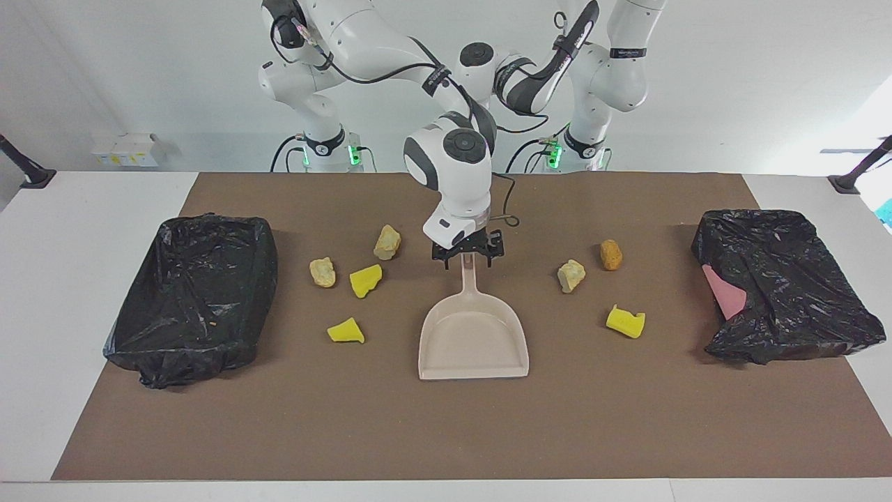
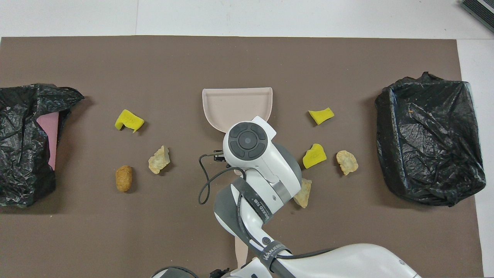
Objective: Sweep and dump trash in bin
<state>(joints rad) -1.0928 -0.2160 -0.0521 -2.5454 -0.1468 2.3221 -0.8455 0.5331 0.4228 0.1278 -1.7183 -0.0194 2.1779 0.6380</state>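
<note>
**At mid-mat: dustpan, 7 lumps of trash, 2 bins**

1. Dustpan: beige, flat on the brown mat. Its mouth points away from the robots and its handle toward them.
2. Right gripper: down at the tip of the dustpan handle, wrist upright above it. Whether it grips the handle cannot be told.
3. Left gripper: only its tip shows at the bottom edge of the overhead view. It is nearer the robots than the dustpan, just beside a beige stick. Whether it is clenched or released cannot be told.
4. Trash: all 7 lumps lie on the mat, none in or touching the dustpan.
   - 4 lumps lie toward the right arm's end from the dustpan.
     - Beige chunk, level with the handle tip.
     - Beige chunk.
     - Yellow wedge, between that chunk and the handle.
     - Yellow wedge, beside the scoop.
   - 3 lumps lie toward the left arm's end from the dustpan.
     - Beige chunk.
     - Orange-brown lump, just beside that chunk.
     - Yellow wedge, beside the scoop.
5. Lined bin: black bag inside, mouth open upward. It stands well apart from the dustpan at the right arm's end.
6. Draped bin: covered by a crumpled black bag with a pink patch showing. It stands well apart from the dustpan at the left arm's end.
</note>
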